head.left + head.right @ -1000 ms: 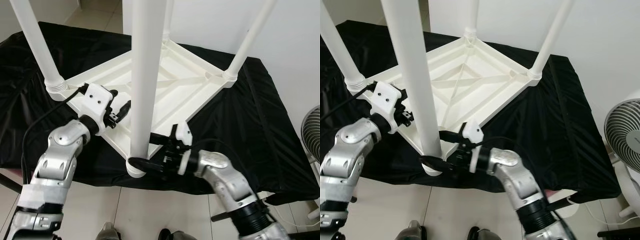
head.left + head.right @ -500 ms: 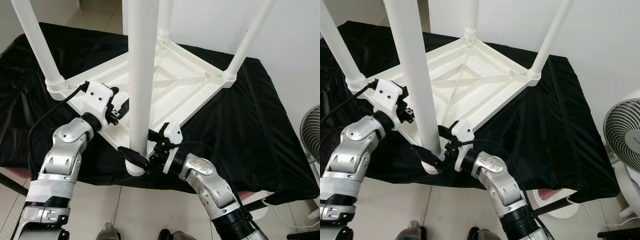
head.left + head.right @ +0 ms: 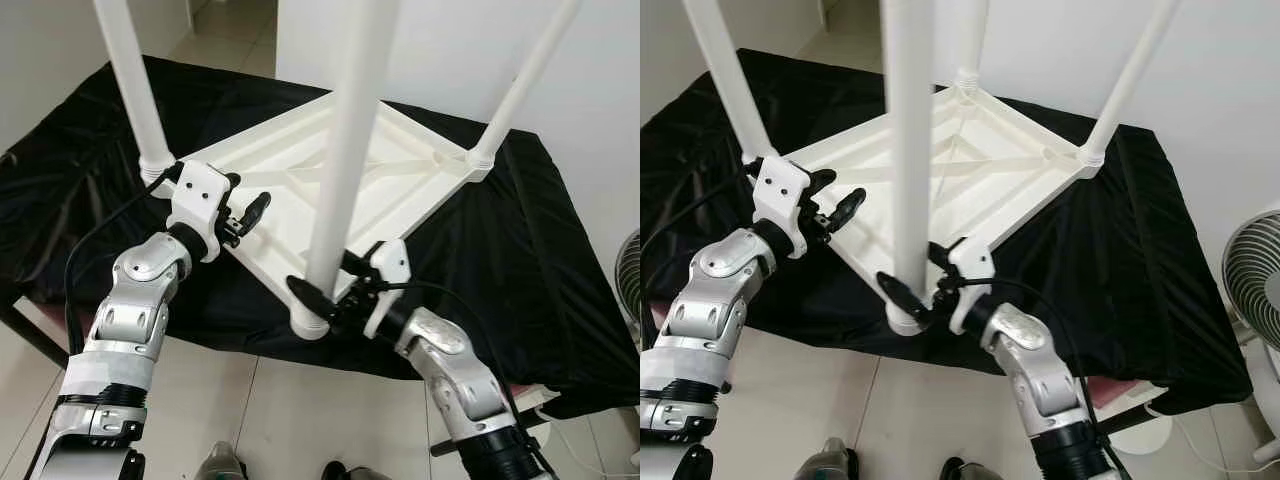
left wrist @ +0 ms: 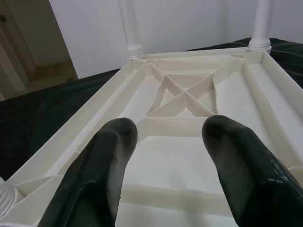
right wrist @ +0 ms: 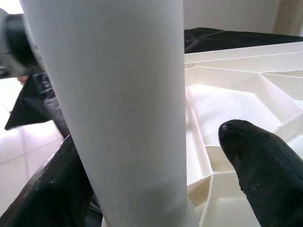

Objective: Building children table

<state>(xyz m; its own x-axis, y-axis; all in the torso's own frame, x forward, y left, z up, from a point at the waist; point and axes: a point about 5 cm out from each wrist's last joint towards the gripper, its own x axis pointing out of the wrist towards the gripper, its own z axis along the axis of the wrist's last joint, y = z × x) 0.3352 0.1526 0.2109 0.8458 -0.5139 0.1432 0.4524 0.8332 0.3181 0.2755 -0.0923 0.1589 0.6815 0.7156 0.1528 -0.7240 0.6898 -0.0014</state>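
A white plastic children's table (image 3: 340,165) lies upside down on a black cloth (image 3: 540,260) that covers a raised surface, with its four round white legs pointing up. On the left, the silver left arm reaches in from the near side, and the left gripper (image 3: 250,212) hovers just above the table's near-left edge, close to the left leg (image 3: 135,90). Its two black fingers (image 4: 104,175) are spread apart with nothing between them, pointing across the ribbed underside towards the far legs. In the middle, the nearest leg (image 3: 345,160) stands upright in its corner socket at the near edge of the cloth. To the right of it, the right gripper (image 3: 325,290) sits low at the base of that leg, one finger (image 5: 52,194) on either side of it; the fingers are parted around the leg, and whether they press it cannot be told. At the far right edge, part of a round white fan (image 3: 1255,280) stands on the pale tiled floor (image 3: 900,420)
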